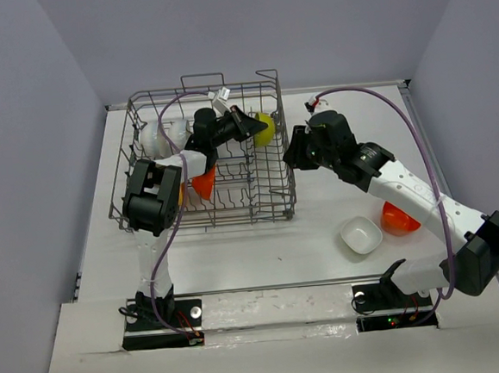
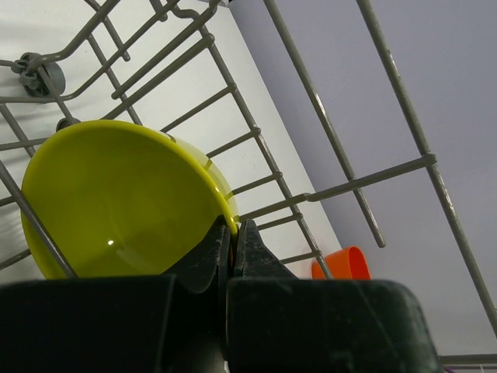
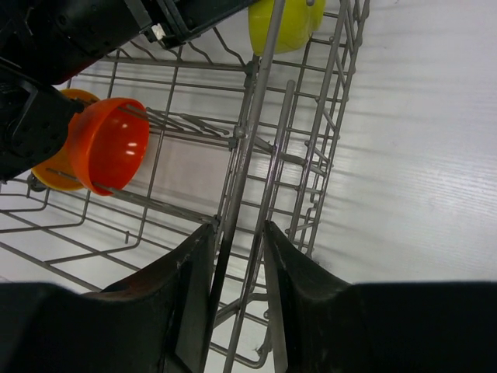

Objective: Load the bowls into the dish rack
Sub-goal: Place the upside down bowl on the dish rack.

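Note:
The grey wire dish rack (image 1: 272,204) stands left of centre. My left gripper (image 1: 253,126) reaches into its far right corner and is shut on the rim of the lime green bowl (image 1: 266,128). In the left wrist view the jaws (image 2: 233,231) pinch that bowl's rim (image 2: 116,198). A white bowl (image 1: 152,138), a red-orange bowl (image 1: 204,184) and an orange-yellow bowl (image 3: 48,177) stand in the rack. My right gripper (image 1: 292,153) is at the rack's right wall. Its jaws (image 3: 239,227) are closing on two upright wall wires (image 3: 247,148).
A white squarish bowl (image 1: 360,235) and a red-orange bowl (image 1: 398,219) lie on the table right of the rack, under my right arm. An orange bowl (image 2: 342,264) shows beyond the rack wires in the left wrist view. Purple walls surround the table.

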{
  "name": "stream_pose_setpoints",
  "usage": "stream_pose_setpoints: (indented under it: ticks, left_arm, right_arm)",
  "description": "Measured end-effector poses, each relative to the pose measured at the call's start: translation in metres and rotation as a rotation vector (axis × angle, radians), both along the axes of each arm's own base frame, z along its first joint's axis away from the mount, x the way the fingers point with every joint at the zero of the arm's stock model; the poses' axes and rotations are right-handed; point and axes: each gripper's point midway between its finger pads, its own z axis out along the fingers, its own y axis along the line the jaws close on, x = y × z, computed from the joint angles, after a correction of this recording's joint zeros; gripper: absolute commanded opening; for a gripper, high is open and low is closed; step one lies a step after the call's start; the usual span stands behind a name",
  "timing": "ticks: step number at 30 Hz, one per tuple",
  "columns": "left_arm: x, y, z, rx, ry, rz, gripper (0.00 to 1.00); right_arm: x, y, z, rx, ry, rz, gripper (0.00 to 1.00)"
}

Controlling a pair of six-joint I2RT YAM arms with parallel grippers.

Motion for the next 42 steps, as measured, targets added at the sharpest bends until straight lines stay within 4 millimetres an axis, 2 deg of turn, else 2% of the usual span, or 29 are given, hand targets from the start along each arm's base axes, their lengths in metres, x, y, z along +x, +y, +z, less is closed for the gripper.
stream_pose_setpoints:
  ticks: [7,11,25,34,39,42]
  left_arm:
    - [0.0,0.001,-0.005,0.028,-0.004,0.012,0.0]
    - [-0.002,0.004,-0.005,0.045,-0.006,0.019,0.0]
    - [-0.019,0.009,0.002,0.135,0.004,0.043,0.0]
    - [-0.022,0.016,0.002,0.17,0.009,0.066,0.0]
    - [-0.023,0.019,0.0,0.185,0.01,0.08,0.06]
    - [-0.023,0.022,-0.003,0.193,0.016,0.089,0.06]
  right_arm:
    - [-0.001,0.004,0.002,0.015,-0.004,0.009,0.23]
    - [0.0,0.006,0.003,0.02,-0.008,0.012,0.21]
    - [0.001,0.006,0.003,0.033,-0.009,-0.005,0.2]
    - [0.002,0.008,0.003,0.041,-0.015,-0.007,0.19]
    - [0.003,0.008,0.003,0.043,-0.019,-0.007,0.19]
    - [0.003,0.008,0.003,0.043,-0.02,-0.007,0.19]
